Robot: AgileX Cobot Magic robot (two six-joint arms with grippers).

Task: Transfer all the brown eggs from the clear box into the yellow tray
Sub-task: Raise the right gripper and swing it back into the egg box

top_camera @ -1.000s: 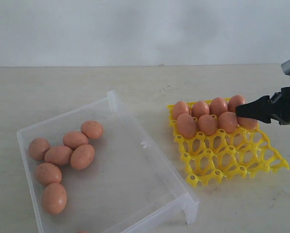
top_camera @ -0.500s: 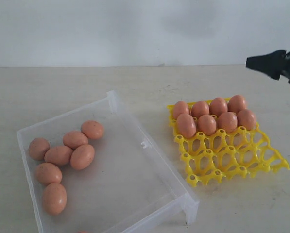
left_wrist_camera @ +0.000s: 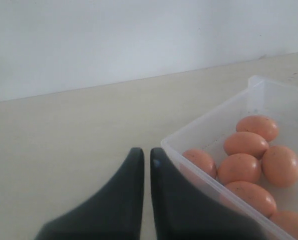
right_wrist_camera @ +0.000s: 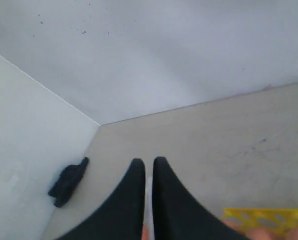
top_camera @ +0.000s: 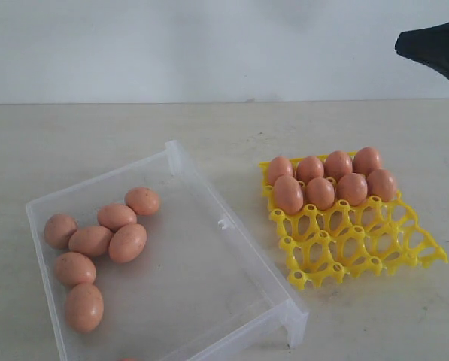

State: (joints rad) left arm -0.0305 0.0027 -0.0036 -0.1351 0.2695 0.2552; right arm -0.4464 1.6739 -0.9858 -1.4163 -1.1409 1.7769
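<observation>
wall: plain white (a few dark specks) | tabletop: pale beige, matte | light: soft, even

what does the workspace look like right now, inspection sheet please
surface: pale tabletop, faint marks
job's things: clear box holds seven brown eggs plus one cut off at the frame edge; yellow tray holds eight, two far rows filled
clutter: nothing seen
grippers: left gripper shut, empty, beside the box; right gripper shut, empty, raised
cables: nothing seen
surroundings: plain white wall
</observation>
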